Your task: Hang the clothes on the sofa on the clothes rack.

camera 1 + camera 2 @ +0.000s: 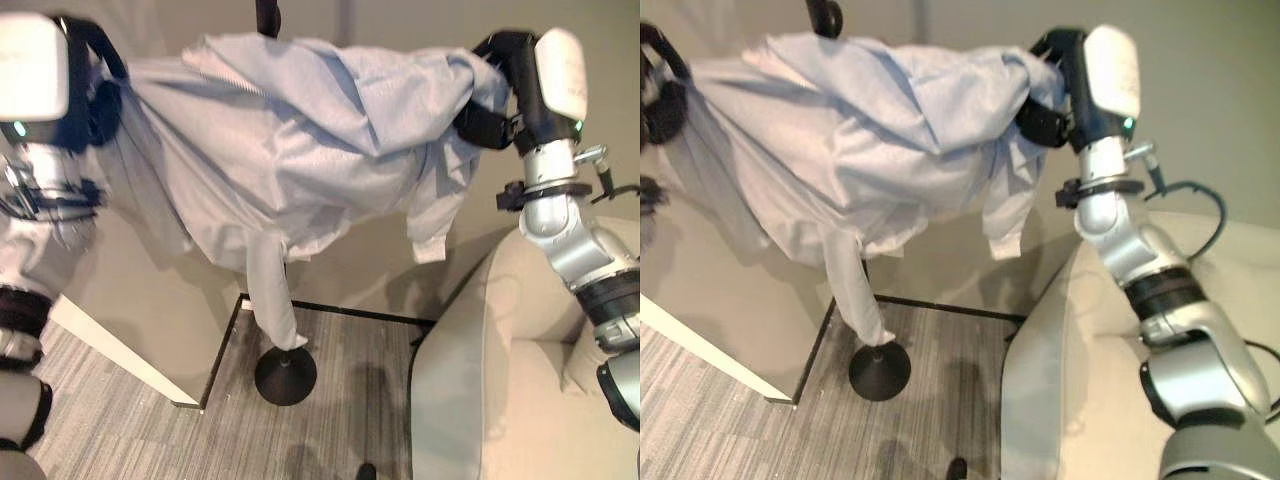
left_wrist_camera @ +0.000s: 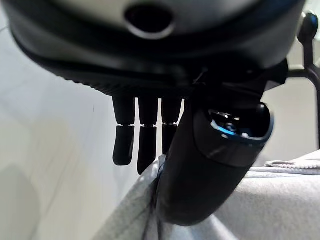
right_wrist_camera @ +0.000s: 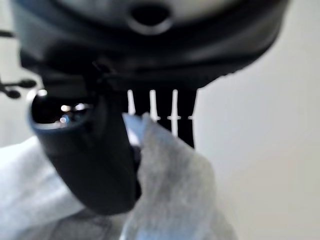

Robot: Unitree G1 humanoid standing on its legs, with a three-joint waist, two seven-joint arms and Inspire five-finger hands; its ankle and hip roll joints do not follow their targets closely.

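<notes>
Right wrist view: shirt (image 3: 170, 175) between fingers (image 3: 172, 112).

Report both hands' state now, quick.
Left hand: shut on the light blue shirt, thumb pinching cloth.
Right hand: shut on the shirt's other end.

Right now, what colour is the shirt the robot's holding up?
Pale blue, plain. The shirt shows best in the left eye view.

Living-room-style indoor setting, likely staged. Evidence: beige upholstered sofa (image 1: 520, 370) at right; grey carpet floor (image 1: 330, 400); plain beige wall (image 1: 400, 260); clothes rack (image 1: 285, 375) with round black base; pale blue shirt (image 1: 300, 150) draped above.
</notes>
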